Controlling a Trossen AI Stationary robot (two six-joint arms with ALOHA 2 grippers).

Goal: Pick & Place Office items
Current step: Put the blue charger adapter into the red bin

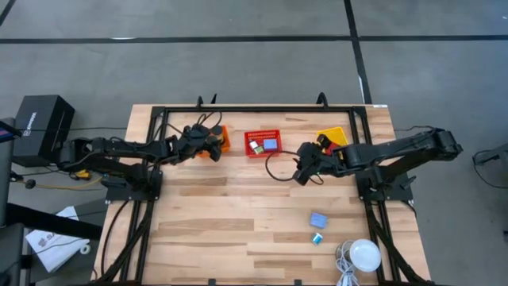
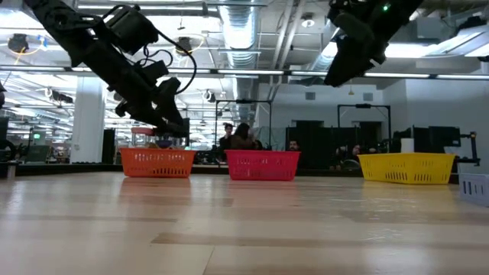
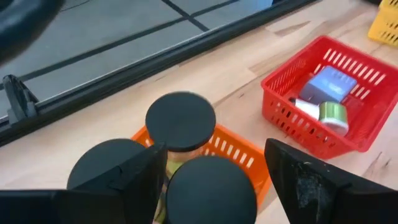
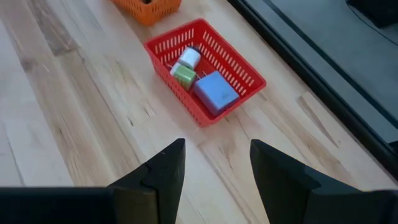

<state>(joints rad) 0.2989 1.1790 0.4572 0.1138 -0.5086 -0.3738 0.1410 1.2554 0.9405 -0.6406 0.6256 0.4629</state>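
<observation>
The orange basket at the table's far left holds three black-lidded cylinders, standing upright. My left gripper is open over this basket, one finger on each side of the nearest cylinder. The red basket holds a blue block and a green-and-white roll. My right gripper hangs open with nothing between its fingers, above bare table on the near right of the red basket. A blue block and a small blue bit lie on the table at the near right. My left gripper comes slanting down from the table's left, its fingers on either side of the nearest cylinder's black lid. A gap shows between the lid and one finger. Whether the other finger touches the lid, I cannot tell.
A yellow basket stands at the far right, behind my right arm. A white dome with a cable sits at the near right corner. A black frame runs along the table's far edge. Bare wood lies across the middle and near left.
</observation>
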